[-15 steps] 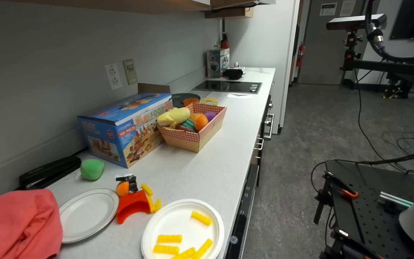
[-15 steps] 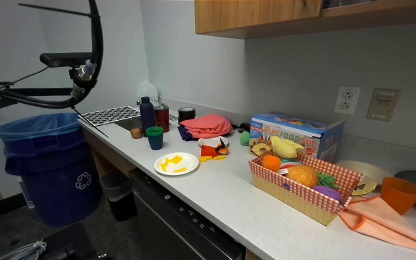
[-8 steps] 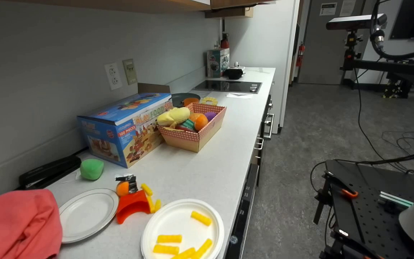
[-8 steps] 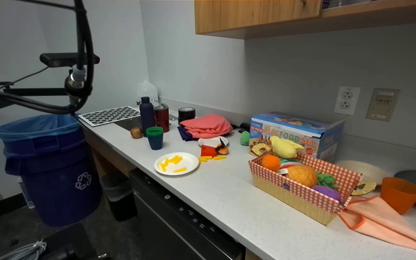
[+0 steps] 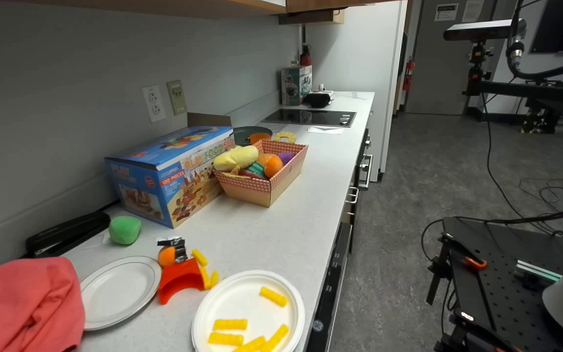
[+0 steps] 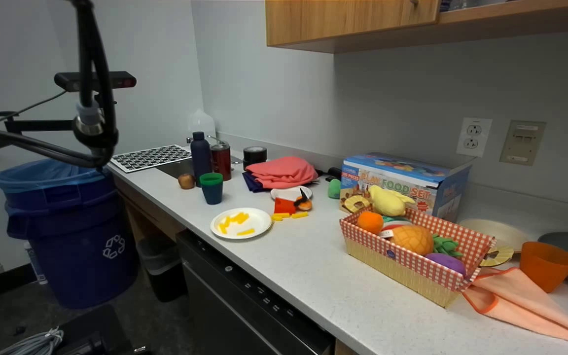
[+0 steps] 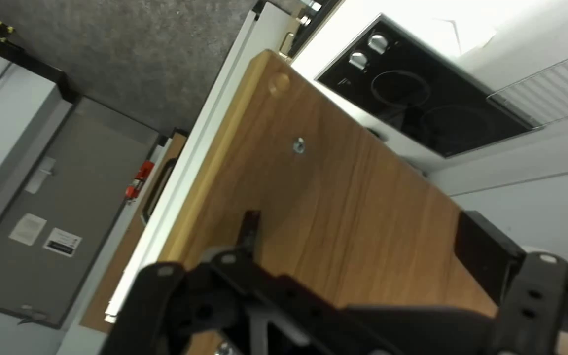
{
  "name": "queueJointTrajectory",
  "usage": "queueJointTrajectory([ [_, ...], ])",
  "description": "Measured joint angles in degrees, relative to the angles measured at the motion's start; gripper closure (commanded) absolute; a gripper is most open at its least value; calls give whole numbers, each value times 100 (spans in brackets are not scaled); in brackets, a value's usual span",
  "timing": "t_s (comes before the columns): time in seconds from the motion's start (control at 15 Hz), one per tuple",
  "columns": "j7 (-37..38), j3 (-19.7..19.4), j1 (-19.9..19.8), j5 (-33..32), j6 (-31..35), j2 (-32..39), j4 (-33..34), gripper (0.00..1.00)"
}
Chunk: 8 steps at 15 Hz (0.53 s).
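In the wrist view my gripper (image 7: 360, 224) stands wide open in front of a brown wooden panel (image 7: 358, 192). One finger (image 7: 250, 229) is over the panel, beside its shadow; the other finger (image 7: 483, 251) lies across the panel's far edge. Nothing shows between them; I cannot tell whether either touches the wood. A silver screw head (image 7: 299, 145) and a round spot (image 7: 279, 84) mark the panel. An exterior view shows wood (image 5: 325, 4) along its top edge, probably the same panel. Both exterior views leave the gripper out of frame; the arm's cable (image 6: 104, 118) is visible.
Below runs a white counter (image 5: 281, 234) with a cooktop (image 7: 407, 93). It carries a checked basket (image 6: 392, 276) of toy food, a play-food box (image 5: 164, 166), a plate (image 6: 244, 237) with yellow pieces and a green-blue cup (image 6: 212, 190). Wooden cabinets (image 6: 353, 24) hang above.
The arm's cable has swung left and down in an exterior view. Wood along the top of an exterior view now reaches further right, and the dark shape beneath it is gone. Counter items stay put.
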Motion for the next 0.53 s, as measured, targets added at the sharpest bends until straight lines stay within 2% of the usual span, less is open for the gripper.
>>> queueJointTrajectory([
  [0.33,1311,-98,-40,-1036,-357,477,358,0],
  [0.53,1782,-182,-6,-1375,-777,729,579,0],
])
